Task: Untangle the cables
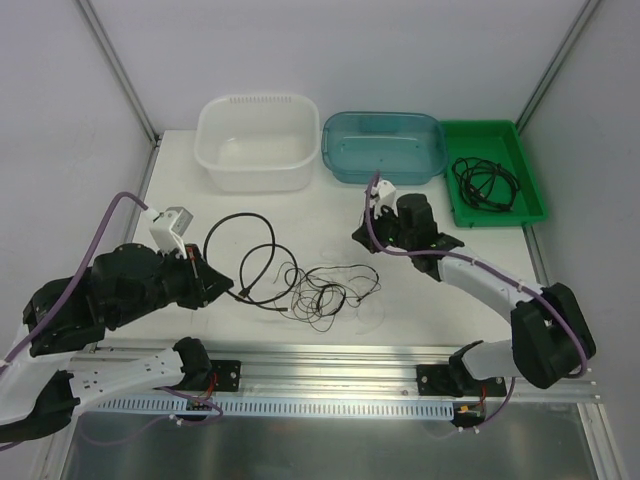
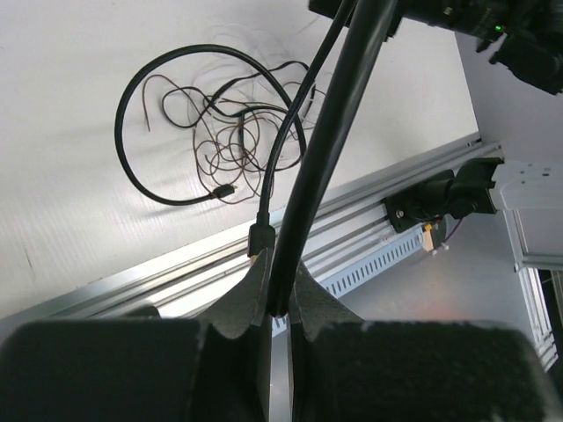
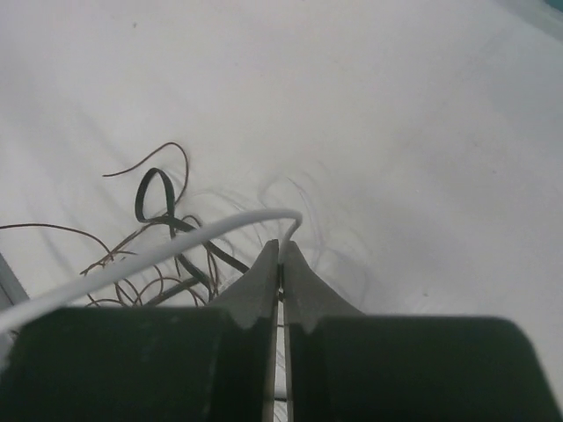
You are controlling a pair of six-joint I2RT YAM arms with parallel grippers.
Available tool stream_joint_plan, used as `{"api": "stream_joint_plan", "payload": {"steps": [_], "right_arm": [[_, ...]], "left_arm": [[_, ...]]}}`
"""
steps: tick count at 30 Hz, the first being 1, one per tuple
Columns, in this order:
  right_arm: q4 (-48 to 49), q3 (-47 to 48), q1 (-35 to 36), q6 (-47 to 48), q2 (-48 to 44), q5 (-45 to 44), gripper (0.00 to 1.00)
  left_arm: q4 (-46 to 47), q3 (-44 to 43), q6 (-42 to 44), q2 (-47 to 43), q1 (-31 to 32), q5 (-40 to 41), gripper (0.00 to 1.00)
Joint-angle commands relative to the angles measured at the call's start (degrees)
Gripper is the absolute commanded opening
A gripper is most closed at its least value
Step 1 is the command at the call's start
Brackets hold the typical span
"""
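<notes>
My left gripper [image 1: 207, 276] is shut on the thick black cable [image 1: 240, 216], which loops on the table to its right. In the left wrist view the jaws [image 2: 280, 264] pinch that cable [image 2: 341, 114], with a small plug [image 2: 261, 236] beside the left finger. The thin dark wiry cables [image 1: 325, 290] lie tangled at the table's middle, and they also show in the left wrist view [image 2: 230, 141]. My right gripper [image 1: 365, 236] hovers above the tangle's right side. Its jaws [image 3: 281, 251] are shut and empty, and the arm's own cable [image 3: 212, 229] arcs away to the left over the dark tangle [image 3: 167, 220].
A white tub [image 1: 258, 140] and a blue tub [image 1: 385, 147] stand at the back. A green tray [image 1: 530, 190] at the back right holds a coiled black cable [image 1: 485, 182]. An aluminium rail [image 1: 330, 360] runs along the near edge.
</notes>
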State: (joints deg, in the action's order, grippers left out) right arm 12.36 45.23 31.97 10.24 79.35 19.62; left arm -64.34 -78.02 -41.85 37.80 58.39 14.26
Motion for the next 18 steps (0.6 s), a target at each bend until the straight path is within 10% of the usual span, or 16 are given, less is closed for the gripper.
{"api": "stream_joint_plan", "payload": {"steps": [1,7,18], "right_arm": [[-8.83,0.65,-0.24,-0.84,-4.64,-4.06,0.04],[-14.55,-2.60,4.31,-2.51,-12.36,-2.91,0.48],[4.24,-8.32,20.15,-8.12,-9.86,1.20,0.59]], "left_arm": [[-0.09,0.41,-1.66,0.25,-0.65,4.10,0.00],[0.00,-1.69,-1.57,3.85,-0.65,7.53,0.00],[0.09,-6.71,-1.57,8.16,-0.65,11.31,0.00]]}}
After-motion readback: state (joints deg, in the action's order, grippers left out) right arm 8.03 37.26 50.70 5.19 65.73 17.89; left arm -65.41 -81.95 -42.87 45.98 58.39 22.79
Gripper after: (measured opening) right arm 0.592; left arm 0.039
